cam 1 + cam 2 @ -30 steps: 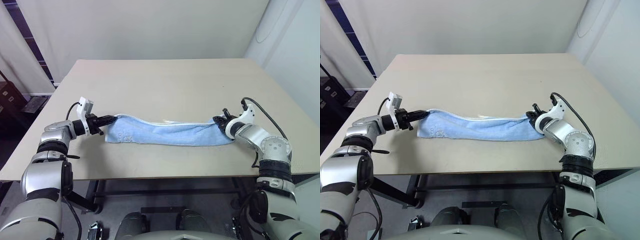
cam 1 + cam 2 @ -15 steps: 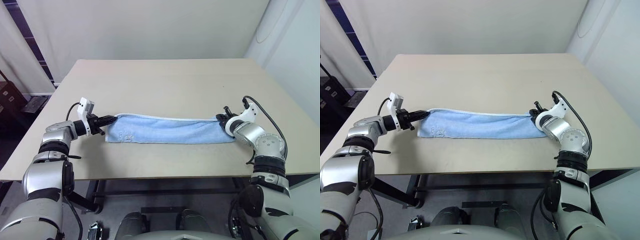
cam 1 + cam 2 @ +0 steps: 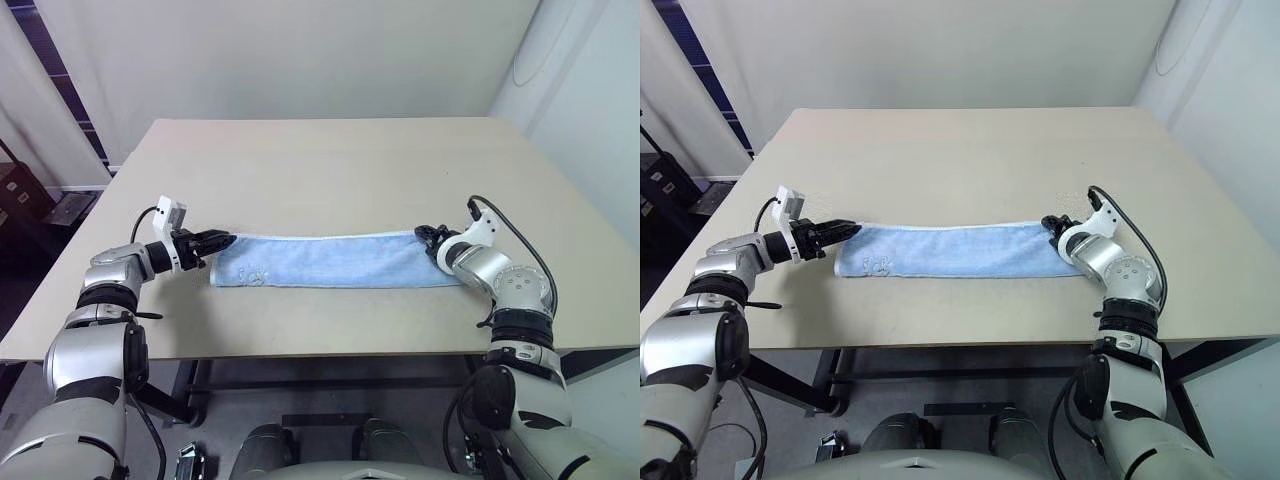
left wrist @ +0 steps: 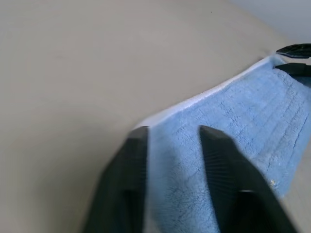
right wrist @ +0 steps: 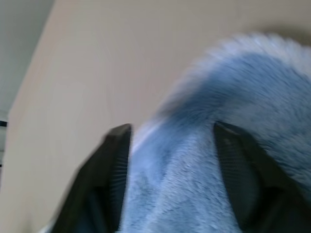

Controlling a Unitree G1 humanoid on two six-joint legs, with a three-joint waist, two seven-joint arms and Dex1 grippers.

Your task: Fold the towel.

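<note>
So both my claws just let go. My left claw (image 4: 170, 145) was pinched tight on the towel's left end a second ago, and now the fingers are spread apart with the white-edged corner sitting loose between them, not squeezed at all. Same story on the right claw (image 5: 170, 141): fingers parted, blue terry bunched up in the gap but nothing clamped. Moving outward, the towel (image 3: 330, 262) is lying flat on the worktop (image 3: 330, 170) as a long narrow band stretched between my two hands, near the front edge. A second ago it sagged and had a lumpy wrinkle along the top edge toward the right; now that top edge with the white stitching runs pretty much straight from one end to the other, and the little pale embroidered mark (image 3: 257, 276) sits near the left end. My read: the lengthwise fold is laid down and tensioned out, so releasing makes sense here. What's left, I'd guess, is folding it across its length, which means regrabbing one end and carrying it over to the other. Main worry is dragging the cloth when I pull my fingers clear.
</note>
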